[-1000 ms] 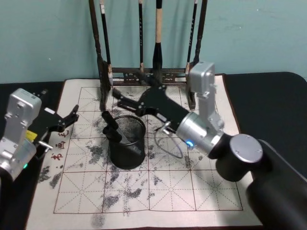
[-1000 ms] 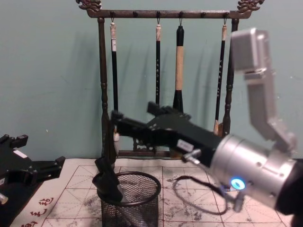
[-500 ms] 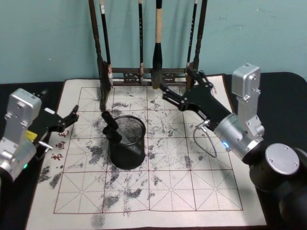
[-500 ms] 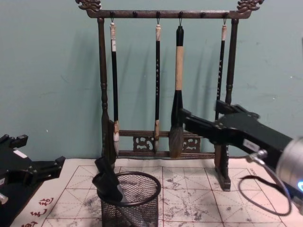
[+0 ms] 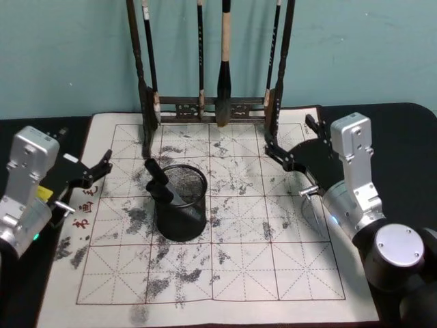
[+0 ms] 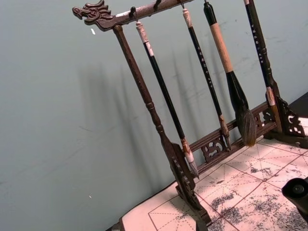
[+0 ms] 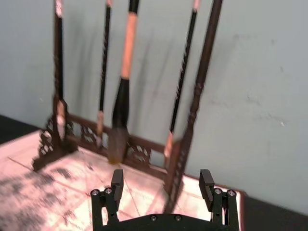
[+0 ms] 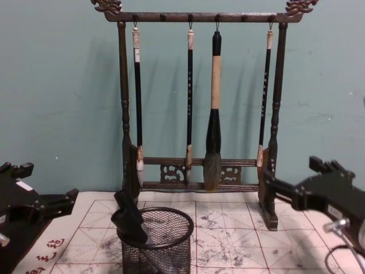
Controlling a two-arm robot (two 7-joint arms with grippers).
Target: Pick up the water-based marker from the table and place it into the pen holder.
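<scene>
Over on the left, we are parking our left gripper (image 5: pixel 95 172) at the mat's left edge, its fingers parted and carrying nothing, low above the table (image 5: pixel 225 273). Nothing doing on that side.

Moving toward the middle, we are looking at the pen holder (image 5: pixel 180 202), the black mesh cup sitting upright on the smudged grid. And there it is: the marker (image 5: pixel 160 181), a dark stubby barrel, is leaning inside the cup against the left of the rim, its top poking out above the mesh. In the chest view the marker (image 8: pixel 130 218) is sticking up over the rim of the pen holder (image 8: pixel 154 242) in just the same way.

Behind, the brush rack (image 5: pixel 212 102) is standing with its brushes hanging, untouched.

On the right, we are holding our right gripper (image 5: pixel 290 152) well apart from the cup, near the rack's right foot, fingers spread wide and empty; the right wrist view shows the two pads (image 7: pixel 117 181) apart with only air between.

By our reckoning the job looks done: marker is in, nothing left but parking the arm.
</scene>
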